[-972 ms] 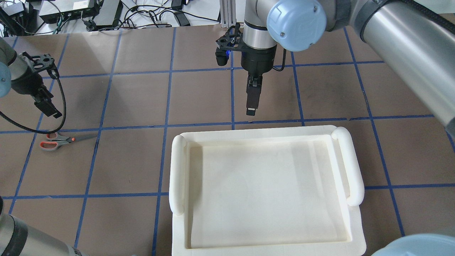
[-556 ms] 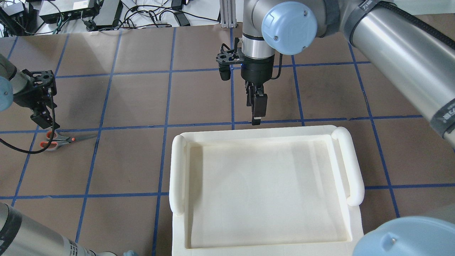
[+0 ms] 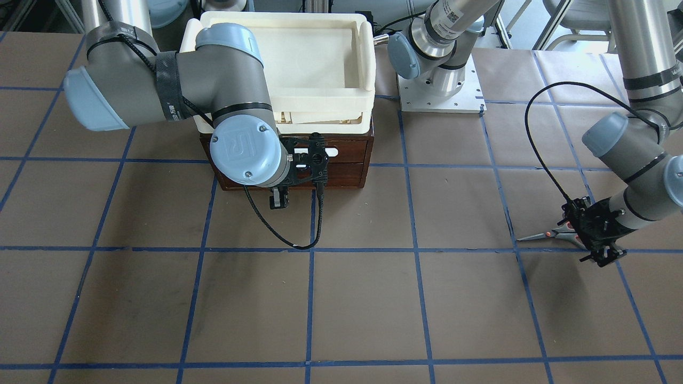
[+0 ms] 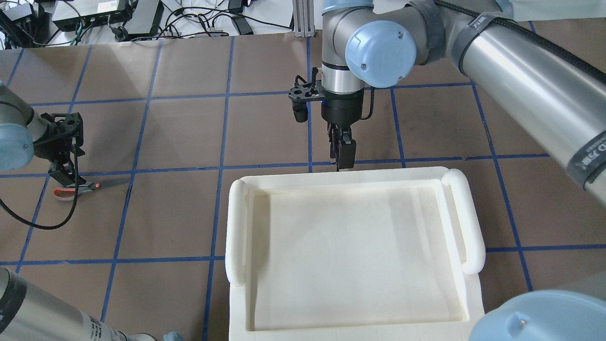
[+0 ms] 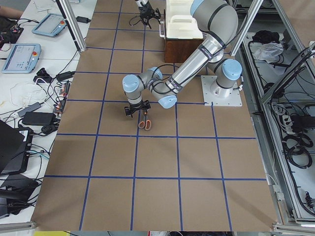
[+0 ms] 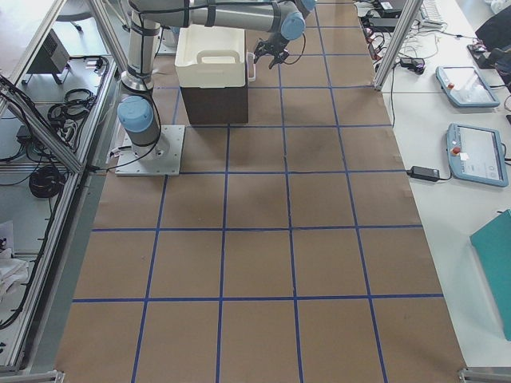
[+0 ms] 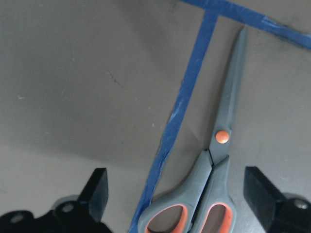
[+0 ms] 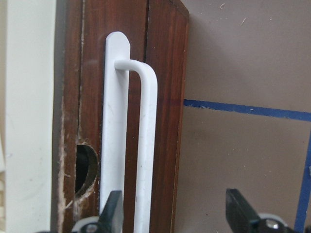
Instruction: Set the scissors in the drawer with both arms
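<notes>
The scissors (image 4: 81,188) lie flat on the brown table at the far left and also show in the front view (image 3: 547,234). My left gripper (image 4: 70,179) is low over their grey-orange handles. In the left wrist view the gripper (image 7: 180,191) is open, with the handles (image 7: 204,213) between its fingers (image 7: 97,187). My right gripper (image 4: 344,161) hangs in front of the dark brown drawer (image 3: 347,160). It is open (image 8: 177,208), and the white bar handle (image 8: 146,145) stands between its fingers, near one of them. The drawer front looks shut.
A cream-white plastic tray (image 4: 239,227) sits on top of the drawer cabinet, also seen in the front view (image 3: 368,58). Blue tape lines (image 4: 222,142) grid the brown table. Cables and boxes (image 4: 94,16) lie beyond the far edge.
My left gripper has come down and toward the scissors, now over their handles. My right gripper has moved lower and nearer the tray's front edge.
</notes>
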{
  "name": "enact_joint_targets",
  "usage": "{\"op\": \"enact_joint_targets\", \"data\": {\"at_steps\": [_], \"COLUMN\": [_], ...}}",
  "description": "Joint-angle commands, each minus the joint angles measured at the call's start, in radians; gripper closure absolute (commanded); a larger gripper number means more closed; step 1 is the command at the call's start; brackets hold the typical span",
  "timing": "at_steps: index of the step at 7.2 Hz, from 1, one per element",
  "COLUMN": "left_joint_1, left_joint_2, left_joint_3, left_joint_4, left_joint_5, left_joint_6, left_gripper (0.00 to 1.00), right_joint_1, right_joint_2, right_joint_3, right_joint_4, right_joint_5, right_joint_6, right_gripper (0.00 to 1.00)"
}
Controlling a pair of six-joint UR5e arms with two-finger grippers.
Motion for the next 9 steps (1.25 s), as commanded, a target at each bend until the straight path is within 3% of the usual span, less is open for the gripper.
{"op": "enact_joint_targets", "data": {"at_steps": [1,7,9], "left_joint_1": [0.0,0.002,0.017], "left_joint_2": [-0.001,-0.02,-0.027], "left_joint_3": [-0.025,-0.037,-0.037], "left_joint_4": [0.021,0.023,0.024], "left_joint_5": [-0.002,0.009,0.007], "left_joint_6": [0.01,-0.036,-0.022], "left_gripper": [0.0,0.02,0.07], "right_joint_1": [0.002,0.016,0.016], "right_joint_2": [0.001,0.007,0.006], "right_joint_3": [0.004,0.036,0.068], "right_joint_4": [0.001,-0.016,-0.078], "right_joint_5": [-0.001,0.005,0.002], "right_joint_6": [0.005,0.002,0.011], "right_gripper": [0.3,0.29,0.29]}}
